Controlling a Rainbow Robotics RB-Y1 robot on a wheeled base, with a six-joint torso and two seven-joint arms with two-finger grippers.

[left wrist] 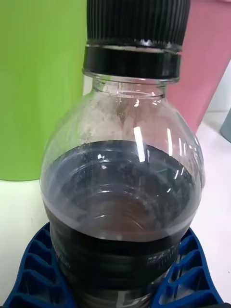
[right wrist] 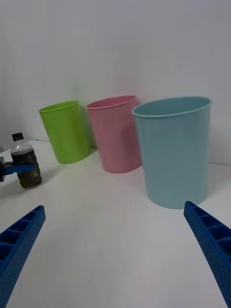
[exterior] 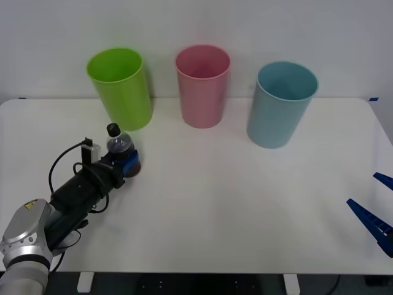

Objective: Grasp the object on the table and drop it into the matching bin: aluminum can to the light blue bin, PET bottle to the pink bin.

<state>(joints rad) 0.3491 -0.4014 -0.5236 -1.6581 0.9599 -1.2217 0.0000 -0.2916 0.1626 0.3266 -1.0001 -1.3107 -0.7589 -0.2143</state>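
The PET bottle (exterior: 118, 142) (right wrist: 24, 163) (left wrist: 120, 183), small and clear with a black cap and dark liquid inside, stands upright on the white table (exterior: 233, 196) at the left, just in front of the green bin. My left gripper (exterior: 128, 161) (left wrist: 120, 288) is shut on its lower half, and the blue fingers (left wrist: 36, 269) wrap both sides. The pink bin (exterior: 201, 86) (right wrist: 115, 134) (left wrist: 207, 62) stands at the back centre, with the light blue bin (exterior: 279, 107) (right wrist: 175, 149) to its right. My right gripper (exterior: 376, 203) (right wrist: 115, 260) hangs open at the table's right front edge.
A lime green bin (exterior: 121, 89) (right wrist: 65, 131) (left wrist: 38, 86) stands at the back left, close behind the bottle. All three bins line up along the far edge by a white wall. The table's middle and front offer free room.
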